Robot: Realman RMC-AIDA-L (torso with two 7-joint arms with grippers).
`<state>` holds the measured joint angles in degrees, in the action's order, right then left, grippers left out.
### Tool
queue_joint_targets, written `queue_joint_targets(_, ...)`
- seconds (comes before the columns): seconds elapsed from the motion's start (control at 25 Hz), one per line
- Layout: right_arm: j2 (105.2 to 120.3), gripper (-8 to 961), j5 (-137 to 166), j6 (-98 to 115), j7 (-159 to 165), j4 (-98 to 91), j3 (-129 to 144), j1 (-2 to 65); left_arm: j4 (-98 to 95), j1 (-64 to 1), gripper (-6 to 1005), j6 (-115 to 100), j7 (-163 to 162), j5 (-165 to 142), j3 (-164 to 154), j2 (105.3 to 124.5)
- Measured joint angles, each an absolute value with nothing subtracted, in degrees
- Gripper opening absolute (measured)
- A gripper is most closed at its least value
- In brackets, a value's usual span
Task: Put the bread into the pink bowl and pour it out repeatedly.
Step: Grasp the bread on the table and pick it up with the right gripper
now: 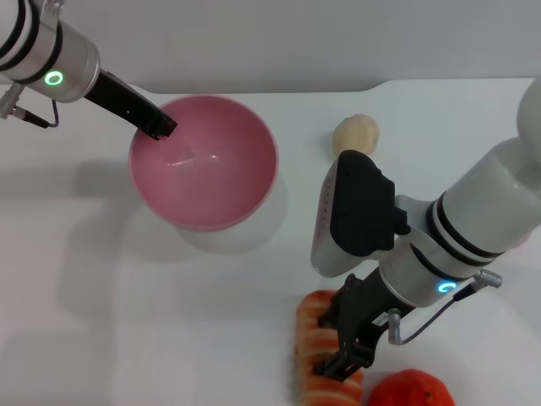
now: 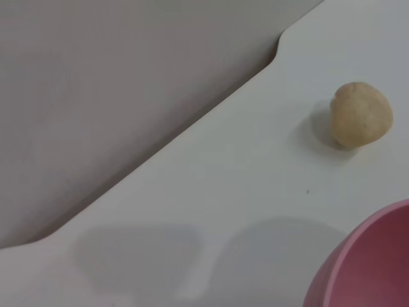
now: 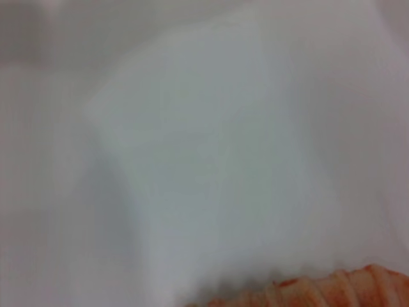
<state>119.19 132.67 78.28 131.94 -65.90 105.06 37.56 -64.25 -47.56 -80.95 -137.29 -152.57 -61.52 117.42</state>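
Observation:
The pink bowl (image 1: 207, 169) hangs a little above the white table at the left, its shadow showing beneath it. My left gripper (image 1: 159, 125) is shut on the bowl's far left rim. The bowl is empty, and its edge (image 2: 374, 268) also shows in the left wrist view. The bread (image 1: 311, 337), a ridged orange and cream roll, lies on the table at the near edge. My right gripper (image 1: 335, 342) is down right over it. The top of the bread (image 3: 332, 291) shows close up in the right wrist view.
A small round beige lump (image 1: 357, 134) (image 2: 361, 114) sits on the table beyond the right arm. A red fruit (image 1: 412, 391) lies right beside the bread at the near edge. The table's back edge (image 2: 192, 134) runs behind the bowl.

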Motion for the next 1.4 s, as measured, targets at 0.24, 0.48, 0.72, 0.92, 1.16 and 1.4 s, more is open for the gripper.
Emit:
queue_joint_targets(0.24,119.15,652,132.9,77.1,132.1,-65.1,104.9,37.6,-64.3,-47.5,41,-80.9,-136.9,-152.6,-61.5,117.49)
queue_joint_targets(0.48,119.12,651,133.4,76.7,132.3,-65.0,105.2,37.5,-64.3,-47.4,41,-81.0,-136.8,-152.6,-61.5,117.61)
queue_joint_targets(0.72,119.18,569,135.2,76.4,131.5,-66.0,106.4,37.1,-64.3,-46.8,42,-81.0,-136.8,-152.5,-61.5,117.69)
queue_joint_targets(0.92,119.18,499,135.5,76.0,131.5,-66.1,107.1,37.0,-64.3,-46.6,42,-81.0,-136.8,-152.2,-61.5,117.70)
queue_joint_targets(1.16,119.18,440,135.6,75.9,131.5,-66.1,107.1,37.0,-64.3,-46.5,42,-80.9,-136.8,-152.0,-61.6,117.68)
queue_joint_targets(1.4,119.18,389,135.7,75.9,131.5,-66.4,107.2,37.0,-64.3,-46.5,42,-80.7,-136.7,-151.9,-61.6,117.68)
